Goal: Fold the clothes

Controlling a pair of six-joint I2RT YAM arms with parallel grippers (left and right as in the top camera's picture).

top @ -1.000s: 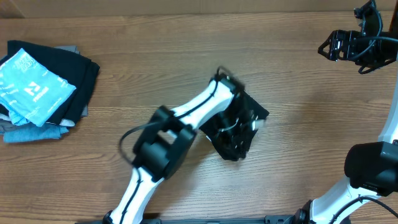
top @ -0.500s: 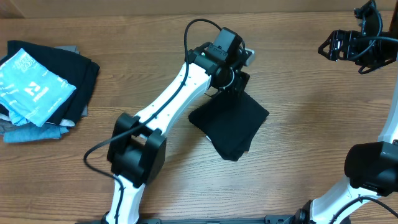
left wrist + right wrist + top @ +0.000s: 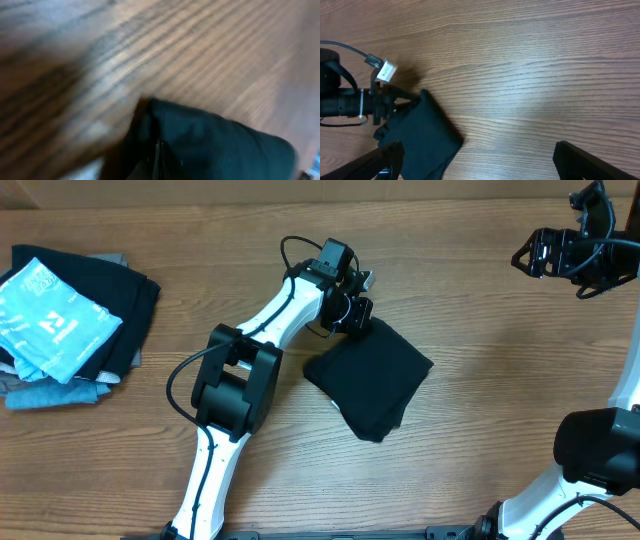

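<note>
Overhead, the wooden table (image 3: 480,390) carries the black T-shirt (image 3: 372,385) near its middle. The shirt is gathered into a compact, roughly square bundle set cornerwise, with no clear long axis. The left gripper (image 3: 362,318) sits at the bundle's far corner with its jaws clenched, so the cloth spreads from it toward the robot. Whether fabric is actually pinched I cannot tell. The right gripper (image 3: 532,252) hangs spread wide, well apart at the far right. The left arm is much the nearer.
</note>
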